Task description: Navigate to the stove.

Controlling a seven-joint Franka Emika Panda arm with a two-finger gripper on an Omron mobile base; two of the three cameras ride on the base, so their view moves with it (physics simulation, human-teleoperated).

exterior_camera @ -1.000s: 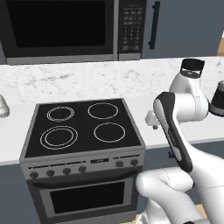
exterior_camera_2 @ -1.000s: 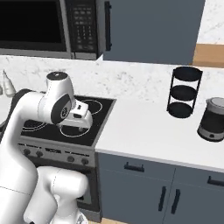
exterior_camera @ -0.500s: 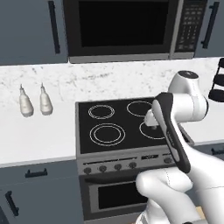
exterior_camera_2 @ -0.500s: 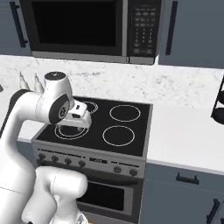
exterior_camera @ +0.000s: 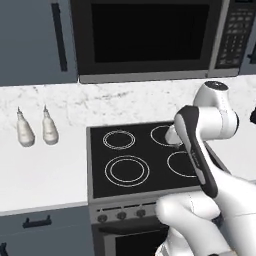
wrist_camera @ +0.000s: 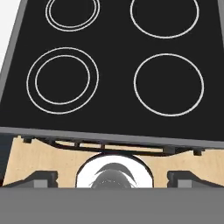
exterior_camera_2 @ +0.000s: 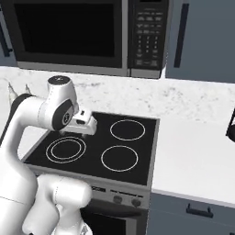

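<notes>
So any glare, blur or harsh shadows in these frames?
Left base view: flat, even light, no glare on the stove; microwave window plain black. Right base view: equally soft and slightly low-detail. Hand view: burner rings crisp, the claw tips dark at the bottom edge.

A white marbled tabletop [exterior_camera: 45, 170] runs along a matching speckled backsplash [exterior_camera: 100, 105]. Two small pale bottles [exterior_camera: 35, 131] stand side by side on it near the wall. Above hangs a steel microwave [exterior_camera: 150, 37] with a dark window and keypad, flanked by slate-blue cabinets [exterior_camera: 35, 40]. Blue drawers [exterior_camera_2: 193, 213] with dark handles sit below; the floor [wrist_camera: 57, 162] is light wood.
</notes>
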